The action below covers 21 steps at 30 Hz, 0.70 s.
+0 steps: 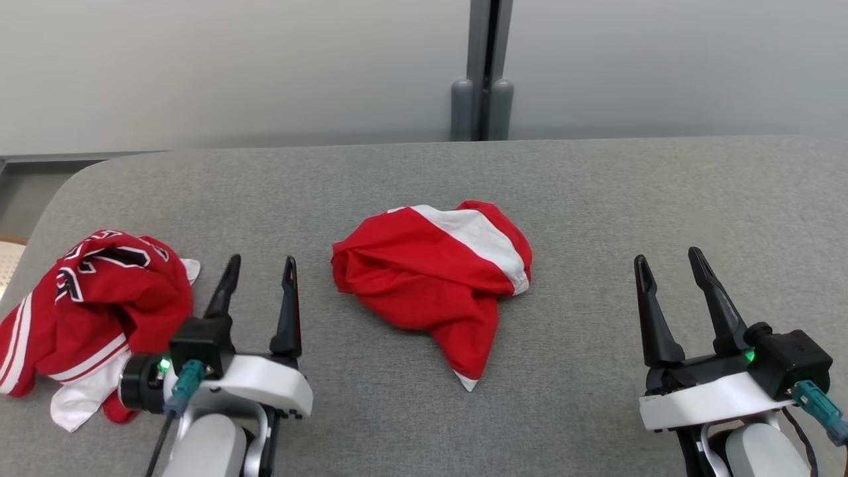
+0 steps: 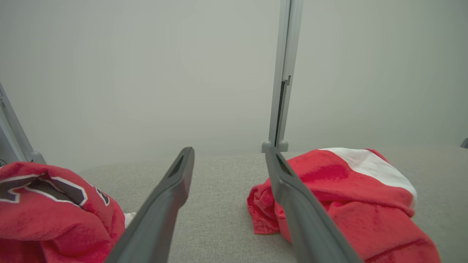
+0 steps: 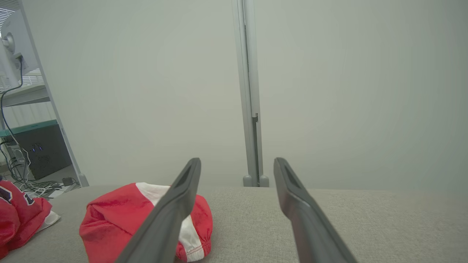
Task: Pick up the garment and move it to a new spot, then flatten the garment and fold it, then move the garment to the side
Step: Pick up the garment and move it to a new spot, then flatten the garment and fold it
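Garment (image 1: 430, 278): lies crumpled at the middle of the grey cloth table (image 1: 596, 199), red with a broad white band, one red corner with a white tip pointing toward the robot. Sits between the two grippers, touching neither.

Jersey (image 1: 99, 298): heaped at the table's left edge, red with white stripes and white trim. Carries big black characters edged in white, folded over and not readable. No brand or label legible on either piece.

Left gripper (image 1: 262, 260): jaws spread wide, nothing between them, just right of the jersey, fingers pointing at the far wall.

Right gripper (image 1: 666, 255): jaws likewise spread and empty, over bare table, well right of the garment.

Behind the table: plain pale wall and a grey post (image 1: 487, 66).
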### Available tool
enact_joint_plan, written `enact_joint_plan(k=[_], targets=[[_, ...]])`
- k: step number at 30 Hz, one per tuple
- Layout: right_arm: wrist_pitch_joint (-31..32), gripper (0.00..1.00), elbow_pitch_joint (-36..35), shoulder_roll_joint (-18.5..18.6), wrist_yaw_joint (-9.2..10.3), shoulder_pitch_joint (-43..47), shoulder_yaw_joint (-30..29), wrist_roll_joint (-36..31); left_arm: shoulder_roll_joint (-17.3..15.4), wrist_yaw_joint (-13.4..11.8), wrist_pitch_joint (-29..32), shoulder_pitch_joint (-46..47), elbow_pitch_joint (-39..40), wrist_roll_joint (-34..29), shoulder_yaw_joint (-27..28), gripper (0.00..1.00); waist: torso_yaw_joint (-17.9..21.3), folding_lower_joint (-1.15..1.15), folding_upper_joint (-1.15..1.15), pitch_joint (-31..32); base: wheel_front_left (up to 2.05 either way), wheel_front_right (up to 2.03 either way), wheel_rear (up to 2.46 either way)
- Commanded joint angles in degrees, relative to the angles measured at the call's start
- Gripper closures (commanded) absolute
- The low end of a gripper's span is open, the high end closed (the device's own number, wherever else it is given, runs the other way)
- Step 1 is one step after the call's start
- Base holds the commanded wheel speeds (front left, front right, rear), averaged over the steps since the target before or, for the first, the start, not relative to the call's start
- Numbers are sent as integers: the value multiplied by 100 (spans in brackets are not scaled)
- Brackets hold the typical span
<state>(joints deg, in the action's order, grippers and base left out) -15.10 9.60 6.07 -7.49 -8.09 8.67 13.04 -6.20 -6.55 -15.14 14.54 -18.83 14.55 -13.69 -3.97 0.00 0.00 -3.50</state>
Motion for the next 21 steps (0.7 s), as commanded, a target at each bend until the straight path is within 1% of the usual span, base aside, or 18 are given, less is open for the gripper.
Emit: enact_joint_plan(k=[1,4,7,11,16,18,21], targets=[[-10,0,-21,18,0,60,5,-17,27,40,-1,-113,-10,-43,-18,0,99,0,0,22,0,0,0],[-10,0,-7,57,0,75,-21,-25,131,7,0,-316,76,-60,-19,0,157,0,0,9,0,0,0],[-10,0,-12,70,0,91,-63,-12,226,45,0,-469,197,39,40,0,165,0,0,-1,0,0,0],[-9,0,61,113,0,78,-54,-47,275,95,-1,-471,272,-9,22,0,102,0,0,-48,0,0,0],[-9,0,198,261,0,-141,174,-43,308,116,-1,-323,302,-29,-27,0,-58,0,0,-195,0,0,0],[34,0,328,359,0,-283,310,14,316,144,-1,-296,315,99,-30,0,-153,0,0,-286,0,0,0],[178,0,586,519,0,-555,606,108,324,106,-1,-190,390,323,-181,0,-315,0,0,-447,0,0,0]])
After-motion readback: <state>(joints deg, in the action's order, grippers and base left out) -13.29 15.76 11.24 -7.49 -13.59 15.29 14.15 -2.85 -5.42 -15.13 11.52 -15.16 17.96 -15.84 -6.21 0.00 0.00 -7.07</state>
